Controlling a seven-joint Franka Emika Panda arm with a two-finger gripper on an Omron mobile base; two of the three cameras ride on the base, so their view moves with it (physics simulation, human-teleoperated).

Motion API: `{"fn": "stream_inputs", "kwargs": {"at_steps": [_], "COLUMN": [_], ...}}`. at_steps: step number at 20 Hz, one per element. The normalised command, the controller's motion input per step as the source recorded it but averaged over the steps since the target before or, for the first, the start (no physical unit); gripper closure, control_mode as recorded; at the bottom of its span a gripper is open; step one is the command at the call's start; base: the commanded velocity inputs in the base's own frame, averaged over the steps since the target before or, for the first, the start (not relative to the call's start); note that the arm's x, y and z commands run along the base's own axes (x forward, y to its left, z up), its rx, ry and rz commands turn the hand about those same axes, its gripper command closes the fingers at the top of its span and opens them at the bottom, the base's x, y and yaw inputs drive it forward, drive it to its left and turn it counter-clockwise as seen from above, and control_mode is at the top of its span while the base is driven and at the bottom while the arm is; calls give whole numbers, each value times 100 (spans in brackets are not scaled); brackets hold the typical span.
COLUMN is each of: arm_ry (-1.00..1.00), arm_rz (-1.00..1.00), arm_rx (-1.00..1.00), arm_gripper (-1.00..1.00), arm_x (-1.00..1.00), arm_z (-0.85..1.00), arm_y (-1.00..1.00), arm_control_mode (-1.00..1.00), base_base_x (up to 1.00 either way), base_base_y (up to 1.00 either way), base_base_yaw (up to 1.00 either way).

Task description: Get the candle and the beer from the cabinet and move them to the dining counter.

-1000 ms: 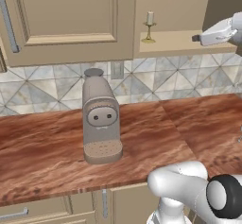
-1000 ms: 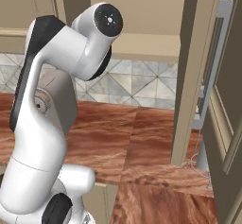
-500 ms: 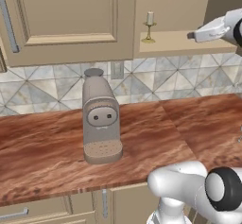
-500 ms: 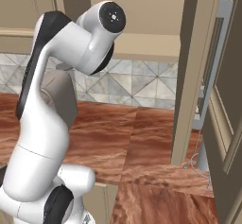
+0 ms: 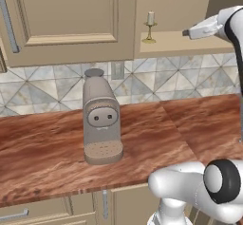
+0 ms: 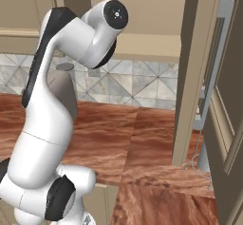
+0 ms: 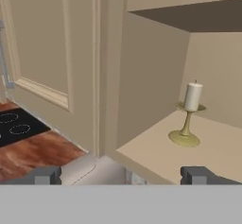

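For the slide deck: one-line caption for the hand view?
Open gripper faces the candle standing upright on the open cabinet shelf.

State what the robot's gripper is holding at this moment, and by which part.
Nothing is held. The gripper stands open and empty, short of the candle, which stands free on the cabinet shelf.

We see our arm (image 6: 52, 124) as smooth, glossy white shells, rounded and thick, with black bands and a black strip along one link. Round dark caps close the joints, one ringed in white with a small grey centre. Our jaws end in small dark grey, blocky fingertips (image 7: 198, 175).
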Motion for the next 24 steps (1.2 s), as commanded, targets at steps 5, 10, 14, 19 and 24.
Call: {"fn": "stream_inputs", "kwargs": {"at_steps": [5, 10, 14, 19, 24], "arm_ry": [0, 0, 0, 0, 0], "arm_rz": [1, 3, 4, 3, 3], "arm_rx": [0, 1, 1, 5, 5], "arm_gripper": [-100, -100, -100, -100, -100], "arm_x": [26, 25, 28, 31, 25], "arm_z": [2, 0, 0, 4, 3], "arm_y": [0, 0, 0, -9, -15], "arm_control_mode": [-100, -100, -100, -100, -100], "base_base_x": [0, 0, 0, 0, 0], "base_base_y": [0, 0, 0, 0, 0], "base_base_yaw": [0, 0, 0, 0, 0]}}
